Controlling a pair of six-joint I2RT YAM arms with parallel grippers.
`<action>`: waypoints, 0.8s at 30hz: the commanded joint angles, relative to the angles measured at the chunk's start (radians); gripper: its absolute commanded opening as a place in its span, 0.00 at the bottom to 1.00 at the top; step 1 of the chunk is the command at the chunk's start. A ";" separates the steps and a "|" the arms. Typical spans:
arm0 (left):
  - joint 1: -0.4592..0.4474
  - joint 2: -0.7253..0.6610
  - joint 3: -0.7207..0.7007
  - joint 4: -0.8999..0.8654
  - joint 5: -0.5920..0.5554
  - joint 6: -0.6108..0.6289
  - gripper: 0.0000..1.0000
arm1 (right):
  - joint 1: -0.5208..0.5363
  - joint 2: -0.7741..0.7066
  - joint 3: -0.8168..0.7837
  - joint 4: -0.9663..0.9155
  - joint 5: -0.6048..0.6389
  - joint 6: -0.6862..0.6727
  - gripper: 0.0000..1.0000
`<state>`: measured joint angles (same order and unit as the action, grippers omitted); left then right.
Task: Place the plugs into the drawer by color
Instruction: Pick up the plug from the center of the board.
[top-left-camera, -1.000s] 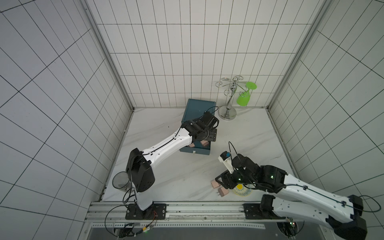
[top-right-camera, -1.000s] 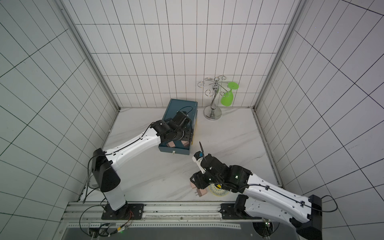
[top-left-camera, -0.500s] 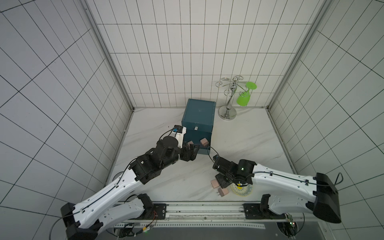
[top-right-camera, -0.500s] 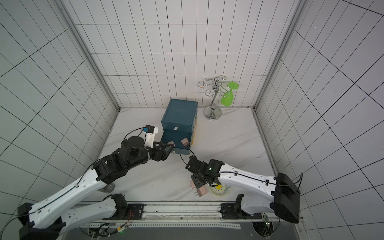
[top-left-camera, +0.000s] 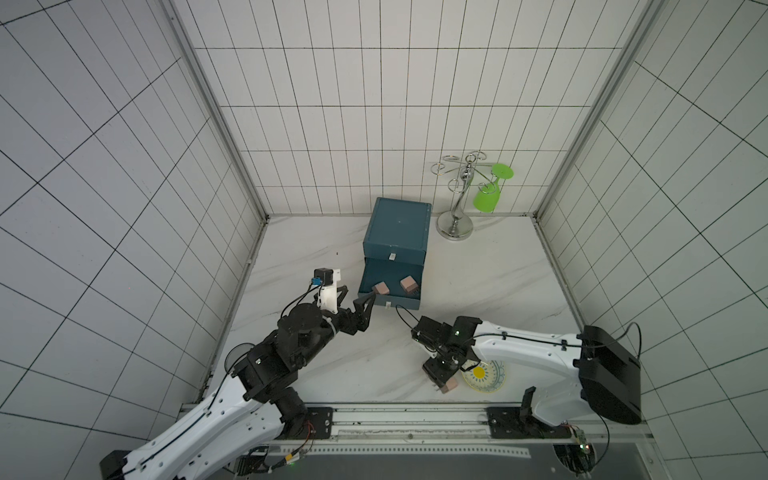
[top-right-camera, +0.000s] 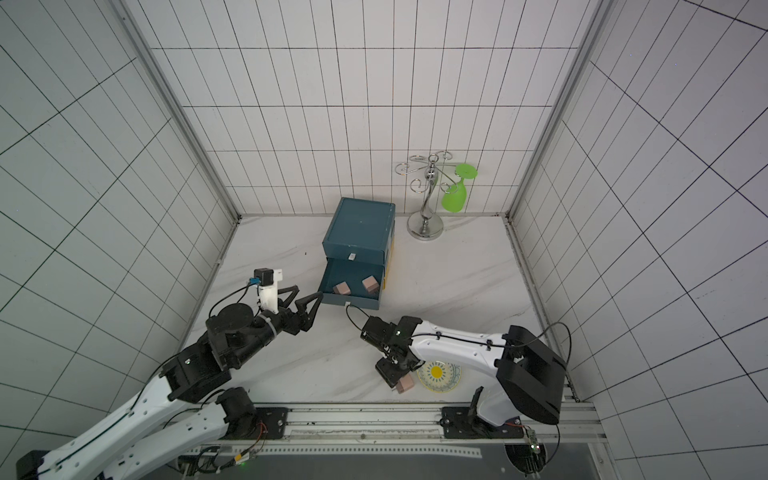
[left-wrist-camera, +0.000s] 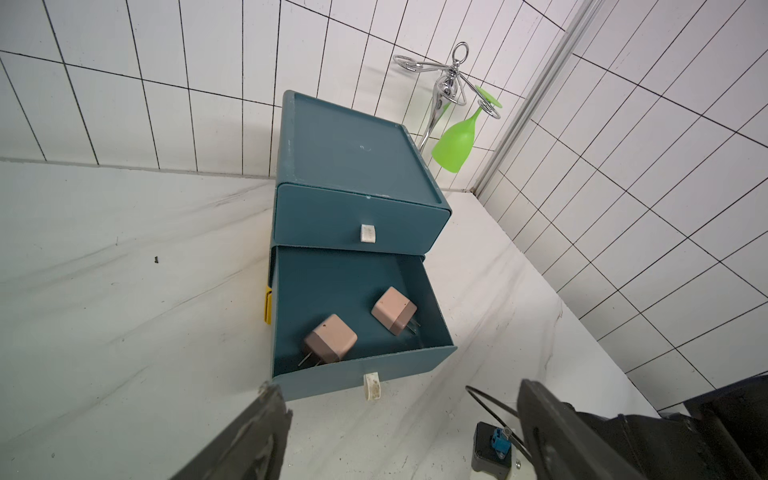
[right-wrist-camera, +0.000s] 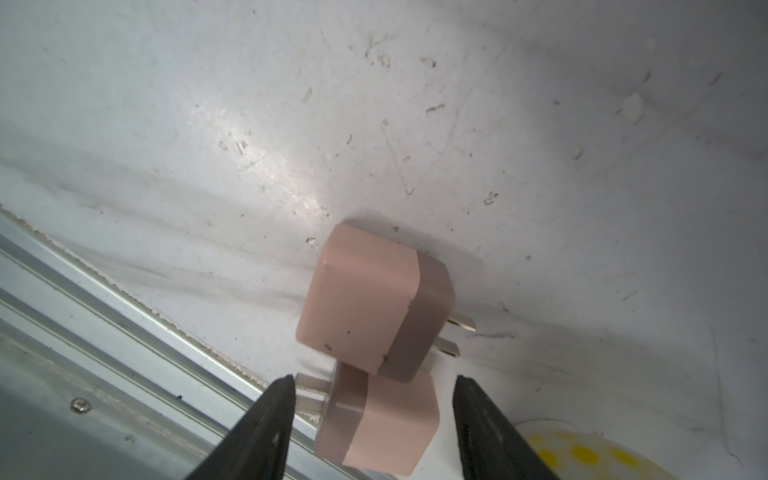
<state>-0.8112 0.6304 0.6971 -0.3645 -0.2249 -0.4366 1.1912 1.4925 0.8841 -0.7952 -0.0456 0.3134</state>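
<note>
Two drawers in one blue-green cabinet (left-wrist-camera: 353, 145) at the back of the table (top-left-camera: 311, 257): upper drawer (left-wrist-camera: 324, 216) shut, lower drawer (left-wrist-camera: 332, 286) pulled out.

- Beside the cabinet: chrome glass rack (top-left-camera: 456, 226) with a green glass (top-left-camera: 484, 199) hanging bowl down.
- Near the table's front edge: patterned dish (top-left-camera: 492, 376), partly covered by the right arm in both top views.
- Left gripper (top-left-camera: 360, 291): jaws spread wide and empty, just in front of the lower drawer's front wall, touching nothing.
- Right gripper (right-wrist-camera: 374, 380): jaws partly spread, one on each side of the fourth plug, with a gap on both sides. Nothing is pinched.
- First plug (left-wrist-camera: 330, 343): pink, in the lower drawer, on its side, prongs toward the front wall.
- Second plug (left-wrist-camera: 393, 309): pink, in the same drawer, apart from the first, prongs toward the side wall.
- Third plug (right-wrist-camera: 361, 299) and fourth plug (right-wrist-camera: 386, 424): pink, on the table just beside the dish. Both lie flat and close together, prongs pointing opposite ways.
</note>
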 joint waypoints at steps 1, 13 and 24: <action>0.003 0.011 -0.008 0.027 -0.008 0.021 0.88 | 0.008 0.046 0.058 0.005 0.058 -0.021 0.64; 0.003 0.034 -0.010 0.033 0.012 0.023 0.88 | 0.002 0.184 0.126 0.078 0.177 -0.106 0.66; 0.004 0.056 -0.003 0.030 0.033 0.021 0.88 | -0.041 0.190 0.130 0.113 0.075 -0.114 0.61</action>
<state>-0.8104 0.6876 0.6949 -0.3553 -0.2054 -0.4259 1.1576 1.6749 0.9783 -0.6987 0.0978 0.2050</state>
